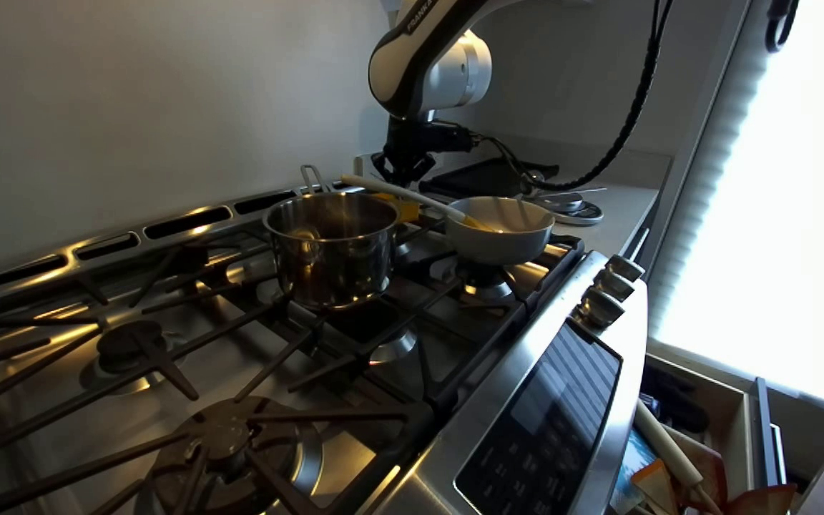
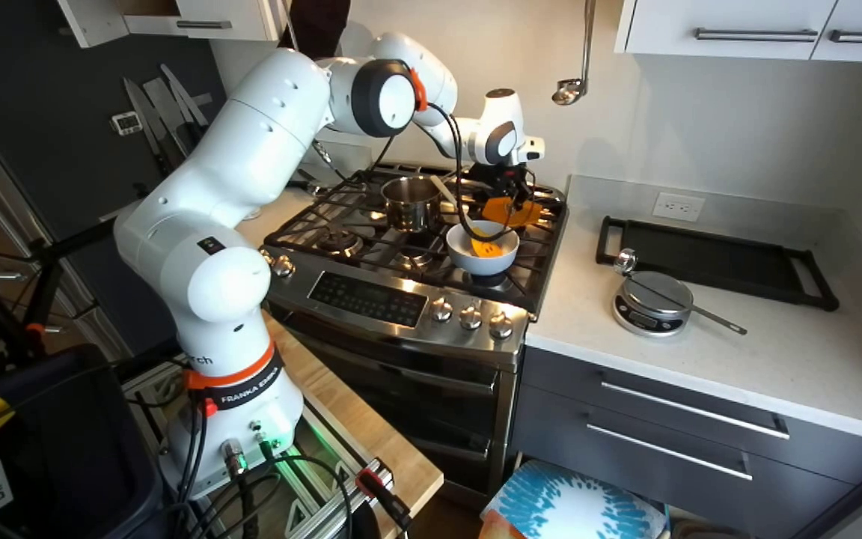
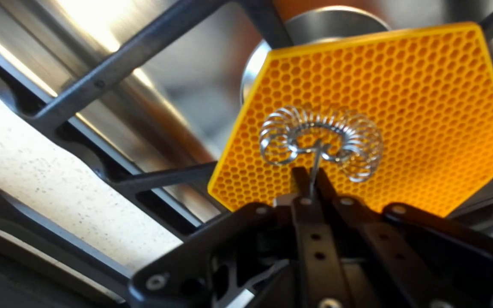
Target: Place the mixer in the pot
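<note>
The gripper [image 3: 313, 175] pinches a coil whisk [image 3: 316, 155] between its jaws, above an orange honeycomb trivet [image 3: 422, 107]. Apart from the jaws are the steel pot [image 1: 333, 268] and a yellow-headed spoon [image 2: 486, 247].

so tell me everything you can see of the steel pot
The pot is a shiny, steel-looking cylinder with reflective sides, a thin rim and no lid. What looks like a slim loop handle shows behind the rim. It stands upright on the black grate, near the bowl but apart from it. Only the grate clearly touches it; its contents are unclear.
</note>
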`<state>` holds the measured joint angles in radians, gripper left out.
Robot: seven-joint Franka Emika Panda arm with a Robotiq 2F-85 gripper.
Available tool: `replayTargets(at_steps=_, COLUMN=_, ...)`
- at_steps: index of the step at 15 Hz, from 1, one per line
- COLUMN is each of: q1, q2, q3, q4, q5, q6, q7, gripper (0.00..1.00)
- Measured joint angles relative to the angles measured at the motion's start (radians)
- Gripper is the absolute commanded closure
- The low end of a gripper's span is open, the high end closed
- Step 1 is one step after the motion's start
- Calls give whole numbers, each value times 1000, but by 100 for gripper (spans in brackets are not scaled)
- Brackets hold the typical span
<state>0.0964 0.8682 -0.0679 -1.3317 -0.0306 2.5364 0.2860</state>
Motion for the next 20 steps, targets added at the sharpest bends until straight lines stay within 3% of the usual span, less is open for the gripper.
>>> replayTargets(at_steps=4, q1=-1, q2=-50, q3=59, q4=-4, q5=15, q6=63, q7=-63, gripper=99)
replayTargets(at_steps=9, q1=-30, q2=-146, q3=216, q4=-66, q5=124, q6=70, q7=-217, gripper=99)
replayTargets(at_steps=12, q1=-49, q2=-236, q3=268, q4=-173, q5=186, q6=71, q7=-275, gripper=99)
replayTargets(at_steps=16, q1=-60, q2=-396, q3=281, q4=-351, q5=223, q6=79, q7=-303, gripper=99)
replayTargets(at_steps=20, q1=-11, q2=-533, q3=280, q4=-544, q5=214, q6=232, q7=-293, gripper=99)
